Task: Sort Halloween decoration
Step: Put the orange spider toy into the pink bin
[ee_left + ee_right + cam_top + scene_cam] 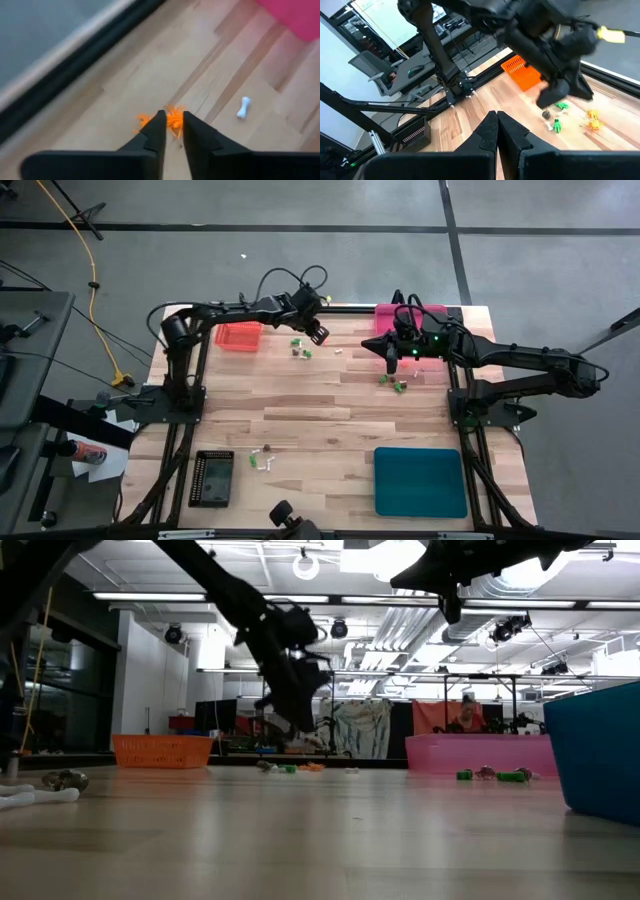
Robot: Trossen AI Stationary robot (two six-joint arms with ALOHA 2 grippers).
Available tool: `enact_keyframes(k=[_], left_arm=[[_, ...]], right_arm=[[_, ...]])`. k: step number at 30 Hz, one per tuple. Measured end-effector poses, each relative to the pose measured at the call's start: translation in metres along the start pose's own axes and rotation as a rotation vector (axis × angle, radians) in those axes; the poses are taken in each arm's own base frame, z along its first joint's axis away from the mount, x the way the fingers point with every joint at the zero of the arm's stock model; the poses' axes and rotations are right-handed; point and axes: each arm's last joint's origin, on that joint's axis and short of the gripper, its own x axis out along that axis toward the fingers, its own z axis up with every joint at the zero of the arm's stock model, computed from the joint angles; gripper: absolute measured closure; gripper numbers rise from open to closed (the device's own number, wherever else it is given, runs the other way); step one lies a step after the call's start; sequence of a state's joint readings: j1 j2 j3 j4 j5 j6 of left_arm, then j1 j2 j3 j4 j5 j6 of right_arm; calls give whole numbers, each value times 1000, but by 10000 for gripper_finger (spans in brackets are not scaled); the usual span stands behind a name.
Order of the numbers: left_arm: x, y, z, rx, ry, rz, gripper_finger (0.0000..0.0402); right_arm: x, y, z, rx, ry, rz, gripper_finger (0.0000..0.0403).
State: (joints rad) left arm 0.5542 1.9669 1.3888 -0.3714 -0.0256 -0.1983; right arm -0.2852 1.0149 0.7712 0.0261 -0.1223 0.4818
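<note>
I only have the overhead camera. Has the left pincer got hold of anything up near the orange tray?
Observer: No. Its wrist view shows the left pincer slightly parted, with an orange trinket visible through the gap.
Operator: Is it down on the wood?
Observer: No. The low view shows it hanging clear of the table, and the trinket lies below it.
Operator: And the right pincer?
Observer: Its wrist view shows the right pincer shut with nothing between the fingers.

Table centre (330, 415) bare; trinkets (300, 348) scattered between orange tray (238, 337) and pink tray (415, 330).
</note>
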Motion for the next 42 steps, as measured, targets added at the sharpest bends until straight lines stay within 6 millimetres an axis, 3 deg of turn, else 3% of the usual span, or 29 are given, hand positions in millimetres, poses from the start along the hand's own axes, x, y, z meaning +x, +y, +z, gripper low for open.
enact_keyframes(k=[3,8,15,21,30,37,42], left_arm=[[19,4,-6,-43,35,-27,307],[34,13,-8,-98,30,-24,252],[53,19,-17,-120,89,-21,234],[52,16,-17,-111,99,-27,263],[49,7,-25,-46,179,-46,392],[34,7,-23,-42,198,-51,398],[3,4,-6,-22,101,-68,399]], right_arm=[[0,0,0,20,0,0,403],[0,0,0,42,-3,-5,403],[0,0,0,61,-4,-8,403],[0,0,0,61,-9,-15,403],[0,0,0,59,-9,-16,403],[0,0,0,56,-8,-16,403],[0,-1,0,49,-7,-17,403]])
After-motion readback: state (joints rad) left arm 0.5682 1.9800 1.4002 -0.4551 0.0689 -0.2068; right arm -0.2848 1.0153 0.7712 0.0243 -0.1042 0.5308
